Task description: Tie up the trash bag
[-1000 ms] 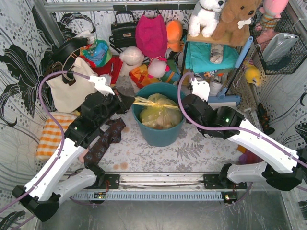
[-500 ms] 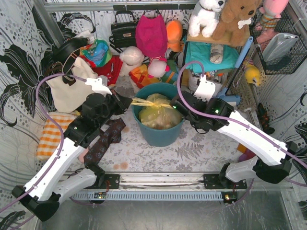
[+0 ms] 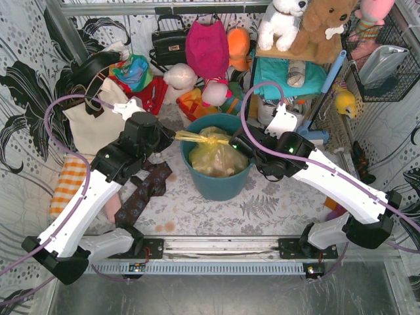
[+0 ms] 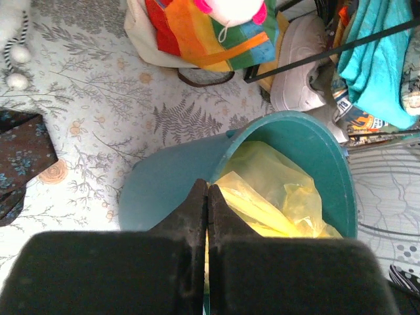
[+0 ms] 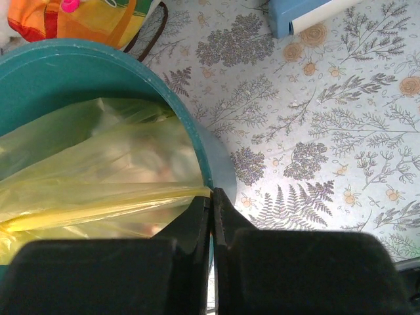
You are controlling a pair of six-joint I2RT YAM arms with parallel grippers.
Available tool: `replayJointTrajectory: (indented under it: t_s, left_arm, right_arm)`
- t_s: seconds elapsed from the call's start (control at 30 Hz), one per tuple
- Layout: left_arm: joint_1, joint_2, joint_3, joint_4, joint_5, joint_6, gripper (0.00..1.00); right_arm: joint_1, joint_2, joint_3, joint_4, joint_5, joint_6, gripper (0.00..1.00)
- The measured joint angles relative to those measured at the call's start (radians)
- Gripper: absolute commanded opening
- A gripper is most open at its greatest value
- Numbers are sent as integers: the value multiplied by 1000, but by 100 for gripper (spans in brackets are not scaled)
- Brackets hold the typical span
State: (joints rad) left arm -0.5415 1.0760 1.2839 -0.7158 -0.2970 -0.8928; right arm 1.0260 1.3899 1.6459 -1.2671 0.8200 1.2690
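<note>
Yellow-green trash bag (image 3: 213, 161) sits in teal bin (image 3: 216, 190), left jaws and right jaws clamped on its ends.

Left arm (image 3: 85, 203): white forearm runs up and inward from its base, wrist bent, left pincer (image 3: 172, 136) pointing inward toward the other arm. Its jaws are fully closed and pinch a twisted tail of the trash bag (image 3: 213, 157). Right arm (image 3: 341, 187): elbow low at the outer side, forearm slanting up and inward, right pincer (image 3: 231, 142) pointing back at the left one. Its jaws are closed too, nipping the film at the tips. Pincers face each other, apart, roughly level. In both wrist views the black fingers sit pressed together, with only a thin seam between them.
</note>
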Motion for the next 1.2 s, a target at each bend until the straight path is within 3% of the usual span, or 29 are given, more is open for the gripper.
replayJointTrajectory:
  t_s: [0.67, 1.03, 1.07, 1.2]
  left_arm:
    - [-9, 25, 34, -61, -74, -12, 0]
    - [-8, 22, 21, -89, -114, -9, 0]
    - [-8, 17, 21, -88, -116, -6, 2]
    - [-5, -43, 13, -50, -117, 19, 30]
  right_arm:
    - [-71, -29, -34, 36, -18, 3, 0]
    - [-74, -16, -12, 62, -53, -101, 0]
    - [-76, -17, -12, 76, -61, -126, 2]
    - [-87, -36, -9, 125, -95, -220, 21]
